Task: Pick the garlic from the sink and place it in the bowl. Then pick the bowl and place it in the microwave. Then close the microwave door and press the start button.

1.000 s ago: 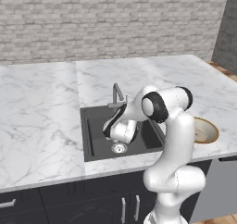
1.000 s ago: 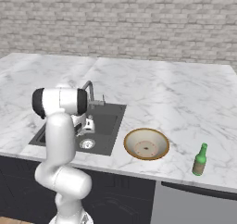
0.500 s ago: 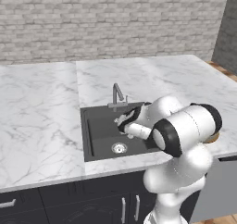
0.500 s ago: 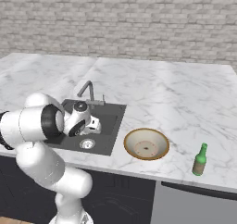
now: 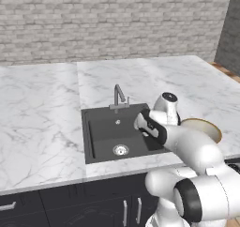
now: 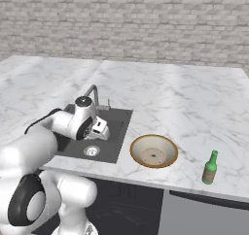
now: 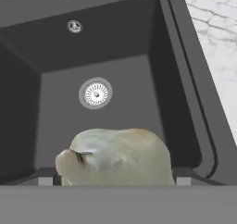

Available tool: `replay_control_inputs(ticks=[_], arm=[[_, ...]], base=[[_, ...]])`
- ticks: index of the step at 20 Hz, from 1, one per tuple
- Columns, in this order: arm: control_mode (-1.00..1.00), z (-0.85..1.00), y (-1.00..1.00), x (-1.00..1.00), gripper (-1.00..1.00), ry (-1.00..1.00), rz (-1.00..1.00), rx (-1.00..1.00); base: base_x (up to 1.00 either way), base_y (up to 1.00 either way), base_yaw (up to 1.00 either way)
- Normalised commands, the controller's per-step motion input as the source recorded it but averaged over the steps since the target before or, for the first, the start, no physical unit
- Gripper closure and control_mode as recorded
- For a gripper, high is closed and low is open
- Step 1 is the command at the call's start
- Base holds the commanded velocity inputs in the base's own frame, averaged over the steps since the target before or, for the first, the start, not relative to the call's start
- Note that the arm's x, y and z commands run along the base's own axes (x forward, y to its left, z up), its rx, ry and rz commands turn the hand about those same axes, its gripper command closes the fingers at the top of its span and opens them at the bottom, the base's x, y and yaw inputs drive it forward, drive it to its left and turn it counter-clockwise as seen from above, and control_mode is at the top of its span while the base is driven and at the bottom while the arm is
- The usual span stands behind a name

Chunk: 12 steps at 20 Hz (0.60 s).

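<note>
The garlic (image 7: 115, 156), a whitish lumpy bulb, sits between my two finger tips and touches both, held above the floor of the sink (image 7: 120, 56). My gripper (image 7: 115, 177) is shut on it with wide jaws. In the base views the gripper (image 5: 139, 122) (image 6: 101, 128) hangs over the right part of the dark sink (image 5: 101, 130) (image 6: 119, 125). The tan-rimmed bowl (image 6: 153, 151) (image 5: 202, 127) stands on the counter right of the sink, partly behind my arm in the left base view. The microwave and its door are out of view.
A steel drain ring (image 7: 96, 93) (image 5: 120, 150) lies in the sink floor, and a thin faucet (image 5: 118, 95) (image 6: 92, 92) rises at the back rim. A green bottle (image 6: 210, 167) stands near the counter's front edge, right of the bowl. A brick wall backs the marble counter (image 5: 42, 113).
The arm has swung from upright to low and folded forward. The hand has moved from down in the sink toward its right side, with the garlic between the fingers.
</note>
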Motion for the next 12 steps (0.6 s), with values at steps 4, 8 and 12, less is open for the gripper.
replay_control_inputs(ticks=[4,8,12], arm=[[-1.00,0.99,-0.37,-0.54,1.00,0.00,-0.07,0.00],[-1.00,0.76,-0.77,-0.72,1.00,-0.01,-0.04,0.00],[-1.00,0.34,-1.00,-0.51,1.00,0.00,-0.04,0.00]], base=[[0.00,0.00,0.00],[0.00,0.00,0.00],[0.00,0.00,0.00]])
